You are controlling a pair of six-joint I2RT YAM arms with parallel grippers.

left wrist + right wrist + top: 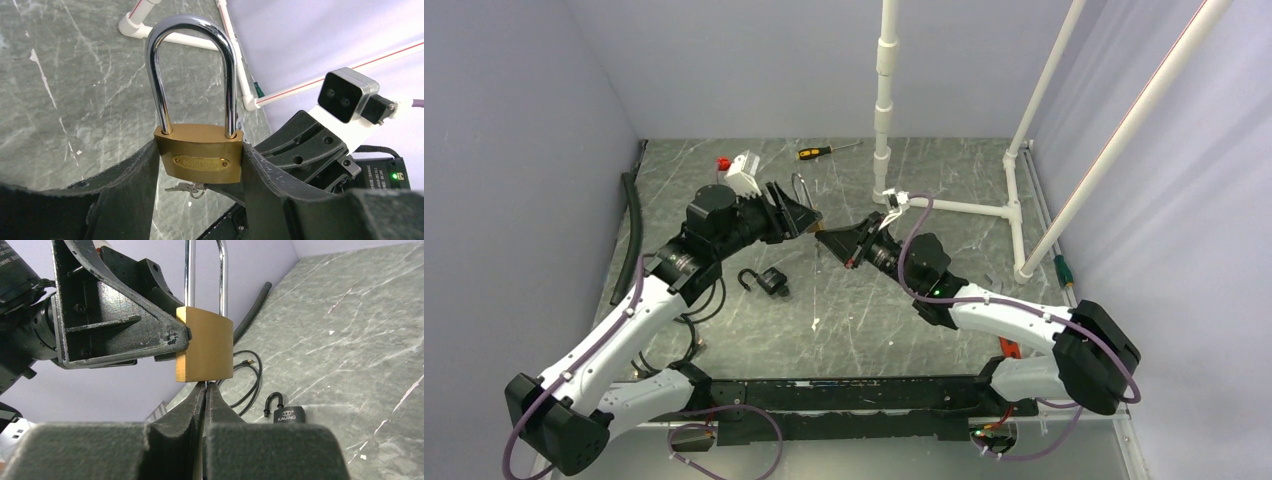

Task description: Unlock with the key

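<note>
A brass padlock (200,160) with a tall steel shackle (192,30) is held upright above the table, and my left gripper (200,167) is shut on its two sides. Both shackle legs sit in the body. My right gripper (205,388) is shut on the key (181,188), its tips pressed up under the padlock (205,347). A key ring and a spare key hang just below the brass body. From above, the left gripper (796,213) and right gripper (832,240) meet at mid-table. The keyhole is hidden.
A black padlock (769,281) with its shackle open lies on the table below the left gripper. A screwdriver (824,151) lies at the back. A white pipe frame (954,207) stands at right, a black hose (632,235) at left.
</note>
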